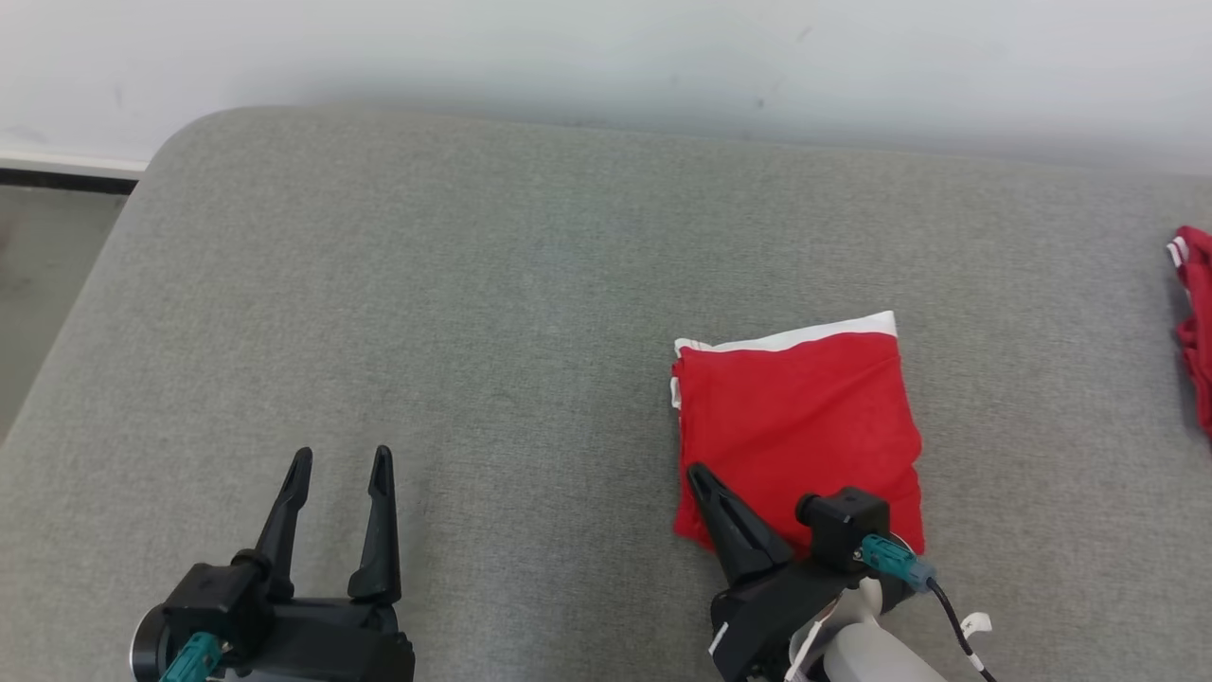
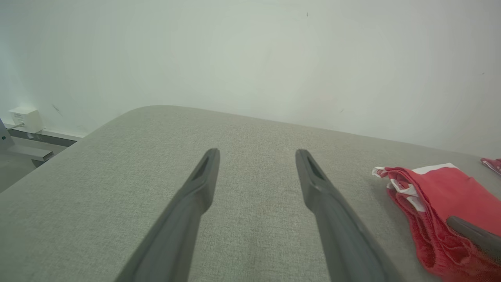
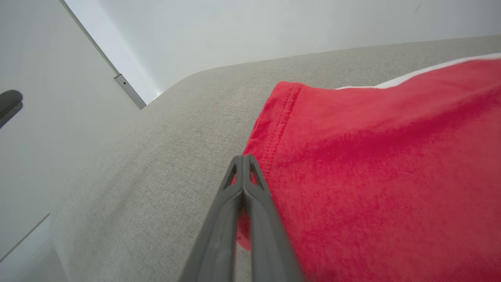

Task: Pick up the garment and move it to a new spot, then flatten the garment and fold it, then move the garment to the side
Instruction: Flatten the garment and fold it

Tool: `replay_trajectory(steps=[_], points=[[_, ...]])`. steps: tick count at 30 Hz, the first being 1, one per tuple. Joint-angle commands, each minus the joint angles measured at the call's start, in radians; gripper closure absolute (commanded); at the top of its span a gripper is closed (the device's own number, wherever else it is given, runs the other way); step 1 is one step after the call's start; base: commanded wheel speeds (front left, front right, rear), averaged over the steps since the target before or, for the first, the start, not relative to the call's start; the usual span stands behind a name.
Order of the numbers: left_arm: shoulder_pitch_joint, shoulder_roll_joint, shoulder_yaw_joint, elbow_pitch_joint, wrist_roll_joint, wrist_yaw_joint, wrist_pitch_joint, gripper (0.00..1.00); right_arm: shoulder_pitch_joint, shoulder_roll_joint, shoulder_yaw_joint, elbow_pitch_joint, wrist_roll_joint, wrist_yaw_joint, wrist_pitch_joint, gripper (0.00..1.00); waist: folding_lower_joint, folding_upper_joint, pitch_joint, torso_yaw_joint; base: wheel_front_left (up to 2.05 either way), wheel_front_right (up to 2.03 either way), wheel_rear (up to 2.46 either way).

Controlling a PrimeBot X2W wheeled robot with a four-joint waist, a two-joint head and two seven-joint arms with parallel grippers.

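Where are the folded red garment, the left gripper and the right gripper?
folded red garment (image 1: pixel 800 417), head view, middle of top layer.
left gripper (image 1: pixel 341 457), head view, gap between its fingertips.
right gripper (image 3: pixel 242 158), right wrist view, closed fingertips.

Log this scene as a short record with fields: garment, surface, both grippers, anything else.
garment: folded red garment with white trim, lying on the pad
surface: grey fabric-covered pad
right gripper: shut, nothing between its fingers at the garment's near left edge
left gripper: open, holding nothing, apart from the garment
other: second red cloth at the right edge of the head view
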Motion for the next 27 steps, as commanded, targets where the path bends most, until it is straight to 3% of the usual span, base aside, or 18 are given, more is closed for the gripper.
replay_trajectory(steps=[1,19,20,22,24,27], points=[[-0.004,0.000,-0.003,0.002,0.007,0.000,0.000,0.00,0.011,0.004,0.003,-0.020,0.004,-0.003,0.000,1.00,0.0000,-0.0001,-0.008,-0.016,0.00,0.00,0.00],[0.042,0.000,0.060,0.024,0.073,-0.016,0.000,0.00,0.208,-0.124,-0.335,-0.310,-0.122,-0.003,0.000,1.00,0.0000,-0.0001,-0.093,-0.206,0.00,0.00,0.00],[0.045,0.001,0.066,0.023,0.077,-0.016,0.000,0.00,0.222,-0.127,-0.349,-0.319,-0.131,-0.003,0.000,0.93,0.0000,-0.0001,-0.097,-0.213,0.00,0.00,0.00],[0.052,0.000,0.074,0.024,0.083,-0.019,0.000,0.00,0.246,-0.129,-0.371,-0.337,-0.150,-0.003,0.000,0.54,0.0000,-0.0001,-0.104,-0.222,0.00,0.00,0.00],[0.065,0.000,0.080,0.028,0.090,-0.021,0.000,0.00,0.270,-0.128,-0.386,-0.352,-0.166,-0.003,0.000,0.00,0.0000,-0.0001,-0.113,-0.227,0.00,0.00,0.00],[0.079,0.000,0.090,0.028,0.097,-0.023,0.000,0.00,0.300,-0.121,-0.402,-0.371,-0.180,-0.003,0.000,0.00,0.0000,-0.0001,-0.126,-0.230,0.00,0.00,0.00]])
